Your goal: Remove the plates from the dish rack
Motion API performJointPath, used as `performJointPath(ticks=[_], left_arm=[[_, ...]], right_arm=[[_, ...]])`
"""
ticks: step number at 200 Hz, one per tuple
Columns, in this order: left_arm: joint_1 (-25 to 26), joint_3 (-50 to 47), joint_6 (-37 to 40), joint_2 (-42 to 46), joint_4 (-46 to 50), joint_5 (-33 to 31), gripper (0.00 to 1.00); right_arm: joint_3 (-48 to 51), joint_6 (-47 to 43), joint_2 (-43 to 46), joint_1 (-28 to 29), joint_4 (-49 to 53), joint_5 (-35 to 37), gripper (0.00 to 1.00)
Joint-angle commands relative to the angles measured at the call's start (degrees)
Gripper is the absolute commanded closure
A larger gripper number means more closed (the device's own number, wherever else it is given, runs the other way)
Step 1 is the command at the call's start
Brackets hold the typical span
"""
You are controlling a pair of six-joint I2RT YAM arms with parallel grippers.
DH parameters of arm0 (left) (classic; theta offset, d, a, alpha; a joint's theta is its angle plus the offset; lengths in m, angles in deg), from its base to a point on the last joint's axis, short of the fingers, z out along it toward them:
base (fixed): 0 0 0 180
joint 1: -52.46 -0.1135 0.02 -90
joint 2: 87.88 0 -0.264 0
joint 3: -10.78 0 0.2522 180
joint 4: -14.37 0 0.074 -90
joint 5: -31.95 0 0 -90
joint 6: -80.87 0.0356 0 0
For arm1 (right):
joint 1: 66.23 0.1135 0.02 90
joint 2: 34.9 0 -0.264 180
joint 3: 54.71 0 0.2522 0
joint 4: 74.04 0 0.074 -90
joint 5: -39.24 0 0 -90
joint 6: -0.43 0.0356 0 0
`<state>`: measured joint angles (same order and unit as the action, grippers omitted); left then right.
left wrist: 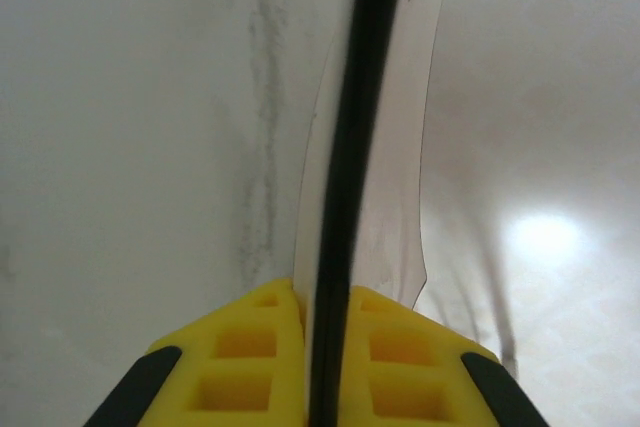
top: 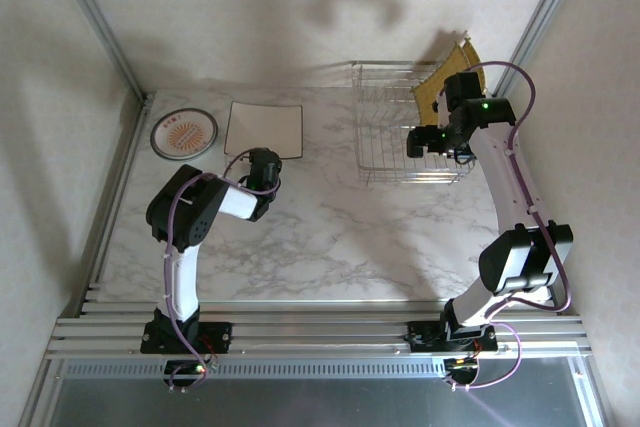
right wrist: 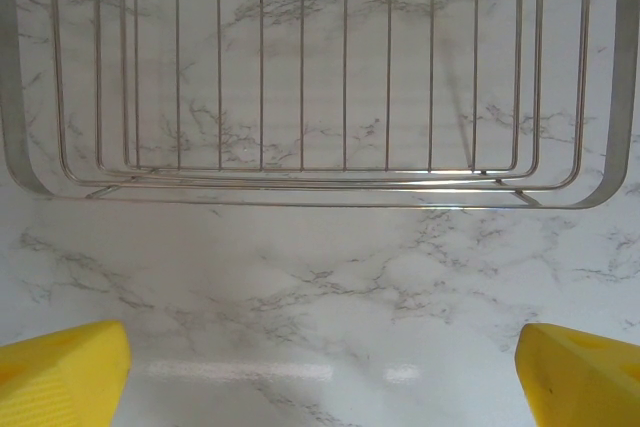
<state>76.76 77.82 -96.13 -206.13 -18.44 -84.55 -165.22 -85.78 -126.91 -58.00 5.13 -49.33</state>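
A whitish square plate (top: 263, 129) with a dark rim is held just over the table left of centre. My left gripper (top: 262, 161) is at its near edge. In the left wrist view the yellow fingers (left wrist: 262, 352) are shut on that plate's dark rim (left wrist: 350, 147), seen edge-on. A small round plate (top: 183, 134) with an orange centre lies to the left of it. The wire dish rack (top: 405, 127) stands at the back right, with a yellow striped plate (top: 447, 82) leaning at its far right end. My right gripper (top: 420, 141) hangs open over the rack's near side, its fingertips (right wrist: 65, 377) wide apart before the rack's wires (right wrist: 300, 67).
The marble tabletop (top: 340, 237) stretches between the arms and the rack. Metal frame posts (top: 100, 22) and walls close in the left, right and back. A metal rail (top: 320, 327) runs along the near edge.
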Motion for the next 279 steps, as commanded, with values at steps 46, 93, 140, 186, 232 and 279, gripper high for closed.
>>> performJointPath(ticks=[46,93,140,186,232,279], left_arm=[[0.2,4.1,-2.6,1.0,-0.7,-4.1,1.0],[0.1,5.0,-2.3,0.8,2.3,-3.7,0.82],[-0.4,5.3,-2.6,1.6,6.4,-2.6,0.62],[-1.4,5.6,-0.9,2.7,11.4,-0.5,0.43],[-2.1,4.9,-0.3,3.7,15.1,0.7,0.28],[-2.5,6.3,2.2,4.4,19.5,3.3,0.05]], right_arm=[[-1.0,0.3,0.8,-0.2,0.5,-1.4,0.01],[-0.3,0.4,1.3,-0.3,0.6,-1.3,0.01],[-0.1,0.6,2.2,-0.3,0.5,-1.0,0.01],[0.2,0.9,2.9,-0.3,0.4,-1.2,0.01],[1.3,1.1,3.8,-0.3,-0.2,-1.6,0.01],[1.6,1.4,4.6,-0.3,-0.2,-1.9,0.01]])
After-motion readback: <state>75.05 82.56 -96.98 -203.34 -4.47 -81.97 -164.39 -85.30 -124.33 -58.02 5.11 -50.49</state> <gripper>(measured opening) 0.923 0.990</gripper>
